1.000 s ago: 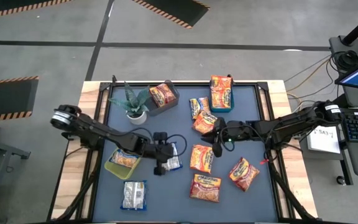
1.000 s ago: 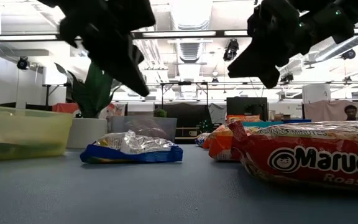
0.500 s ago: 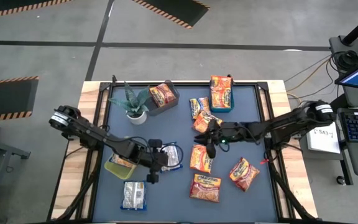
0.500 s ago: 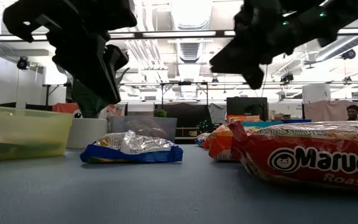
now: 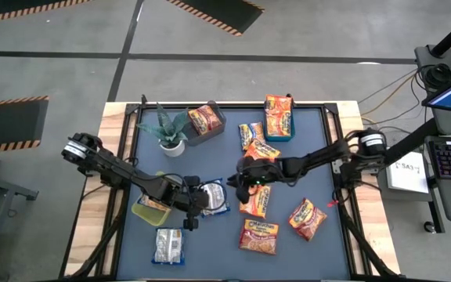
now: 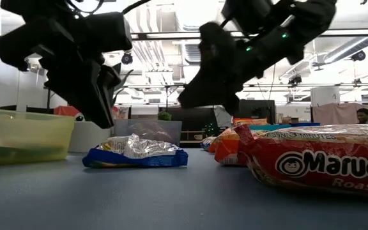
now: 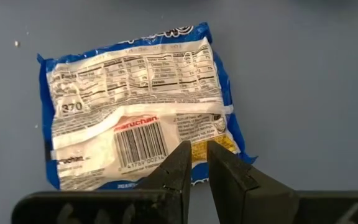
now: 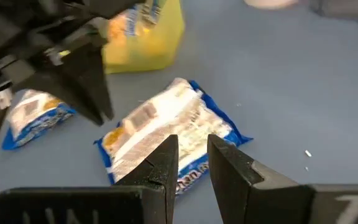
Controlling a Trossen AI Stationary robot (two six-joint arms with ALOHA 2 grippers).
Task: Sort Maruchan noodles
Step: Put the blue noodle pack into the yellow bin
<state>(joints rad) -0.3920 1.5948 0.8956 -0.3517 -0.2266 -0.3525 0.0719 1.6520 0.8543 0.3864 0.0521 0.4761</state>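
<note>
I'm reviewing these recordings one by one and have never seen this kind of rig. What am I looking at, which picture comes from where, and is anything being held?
Two dark robot arms work at a blue-topped table. One picture looks straight down, one looks level across the tabletop, and one comes from a camera on each wrist.

The left gripper and right gripper both point towards the same blue-edged ramen packet, lying back side up; each wrist view shows it past narrowly parted fingers. Neither holds anything.

Orange Maruchan packets are scattered on the right, and another blue-edged packet lies near the front edge. A yellow bin, a grey bin and a blue bin each hold packets. A potted plant stands at the back.
</note>
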